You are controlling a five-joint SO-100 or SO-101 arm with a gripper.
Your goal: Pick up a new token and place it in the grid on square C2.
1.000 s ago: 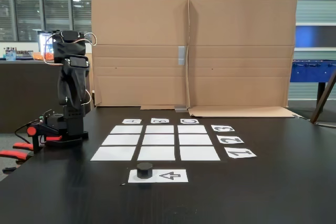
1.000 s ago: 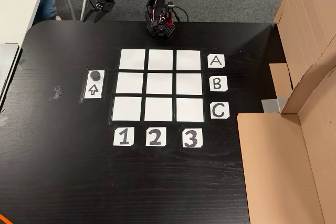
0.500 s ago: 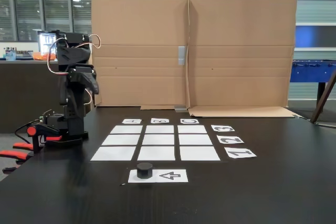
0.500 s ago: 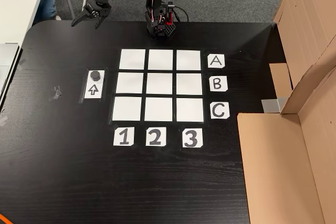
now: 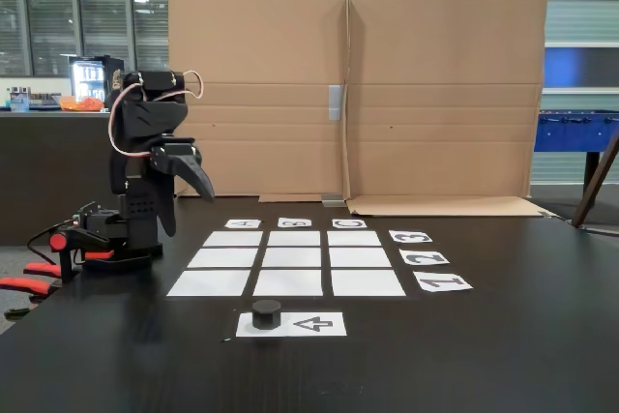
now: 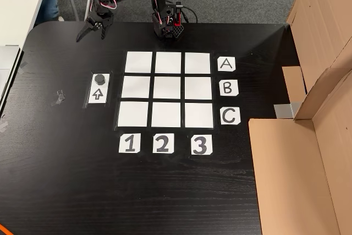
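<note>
In a fixed view from the table's near edge, the token (image 5: 266, 313) sits on the arrow sheet (image 5: 292, 324) in front of the grid (image 5: 287, 263); the gripper (image 5: 188, 204) hangs spread apart and empty near the left edge. In a fixed view from above, labels read A, B, C and 1, 2, 3; square C2 (image 6: 166, 115) lies bare, the token (image 6: 99, 78) rests above the arrow, and the gripper (image 6: 91, 33), fingers parted, holds nothing near the far edge

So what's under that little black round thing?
The small black cylinder token sits on a white paper sheet printed with an arrow. The patch of paper directly beneath the token is covered, so it can't be seen.
</note>
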